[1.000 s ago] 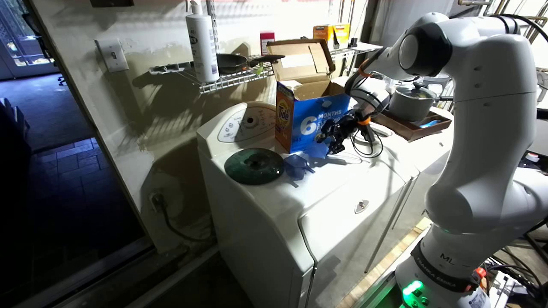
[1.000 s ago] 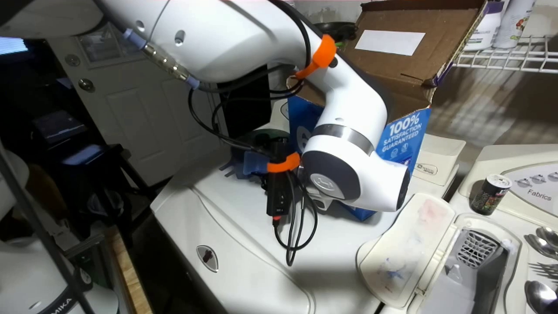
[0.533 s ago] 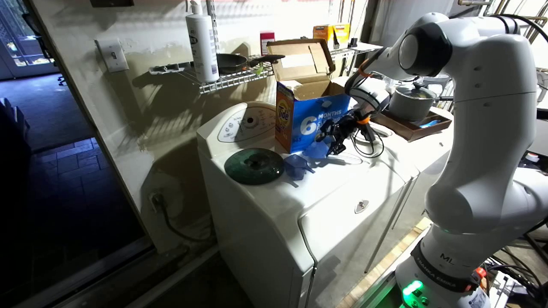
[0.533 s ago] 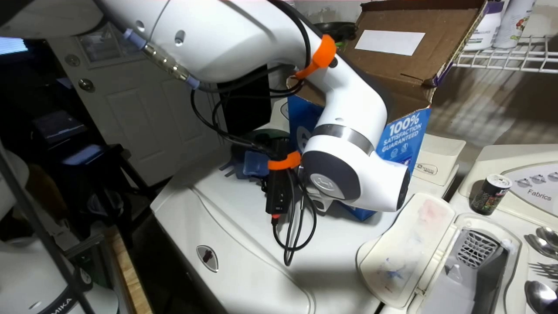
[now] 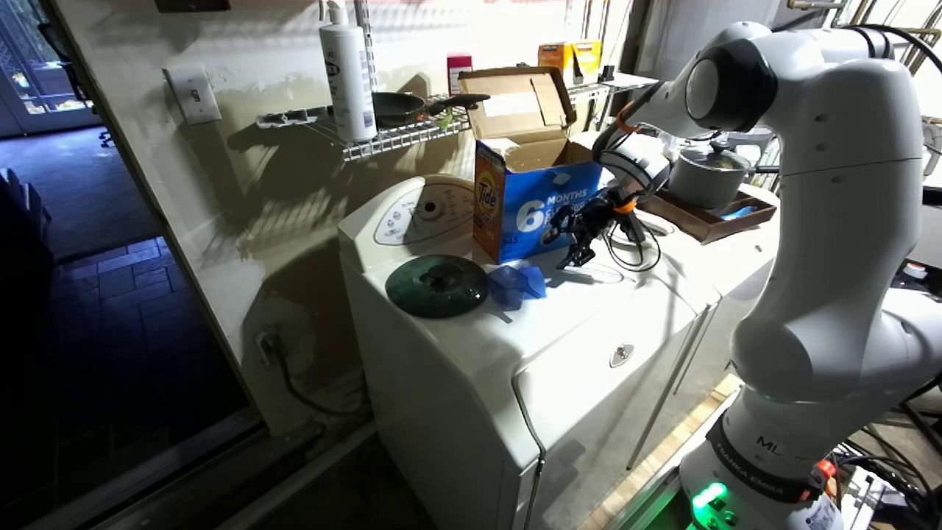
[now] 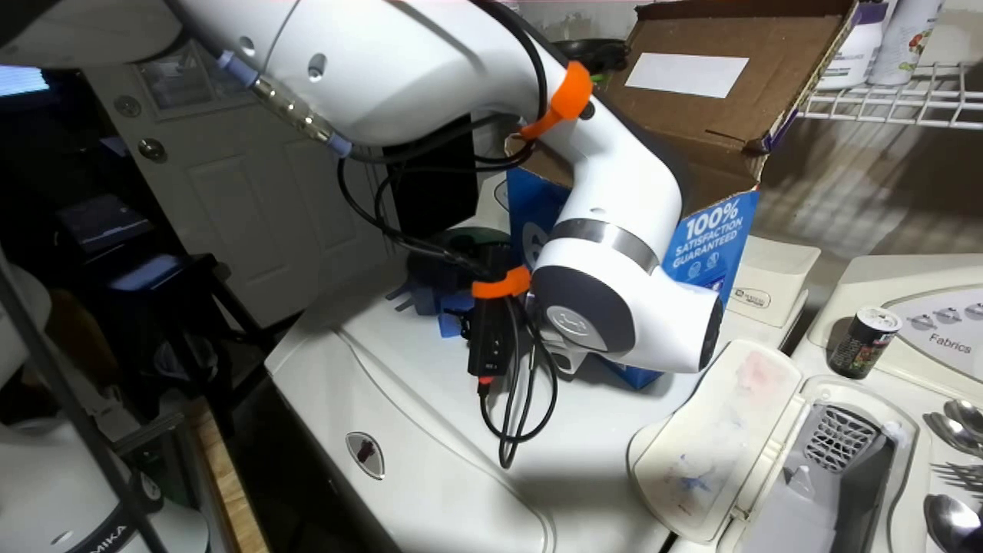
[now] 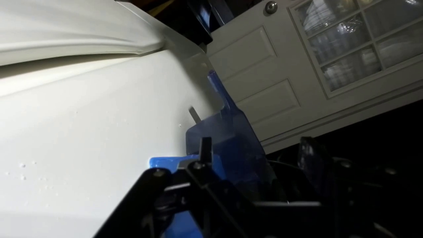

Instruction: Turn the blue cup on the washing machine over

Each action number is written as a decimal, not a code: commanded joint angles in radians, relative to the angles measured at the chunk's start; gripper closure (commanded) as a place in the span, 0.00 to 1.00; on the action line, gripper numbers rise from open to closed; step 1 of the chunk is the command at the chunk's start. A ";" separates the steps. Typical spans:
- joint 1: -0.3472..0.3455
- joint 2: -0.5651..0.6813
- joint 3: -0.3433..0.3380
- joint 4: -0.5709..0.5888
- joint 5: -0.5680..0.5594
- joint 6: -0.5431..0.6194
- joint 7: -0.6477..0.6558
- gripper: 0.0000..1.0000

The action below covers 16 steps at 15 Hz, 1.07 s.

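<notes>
Washer: bearing a box and a green disc.
Box: standing with flap raised, inside mostly hidden.
Tray: holding a lidded pot and something blue.
Cup: resting on the washer, just beside a darker scoop.
Gripper: hovering free near the cup, fingers standing apart.

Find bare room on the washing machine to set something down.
The washing machine is bare between the blue cup and the oval badge. It's crowded behind: green disc, blue scoop, cup and Tide box bunch together, with the open gripper alongside.
</notes>
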State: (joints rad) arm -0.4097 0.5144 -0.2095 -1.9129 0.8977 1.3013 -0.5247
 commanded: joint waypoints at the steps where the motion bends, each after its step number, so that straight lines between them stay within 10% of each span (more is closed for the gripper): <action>1: 0.005 0.106 0.009 -0.015 0.007 0.028 -0.049 0.07; 16: 0.143 -0.224 0.022 -0.306 -0.245 0.523 -0.157 0.00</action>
State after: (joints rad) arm -0.2908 0.3700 -0.1999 -2.1114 0.6857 1.6853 -0.6413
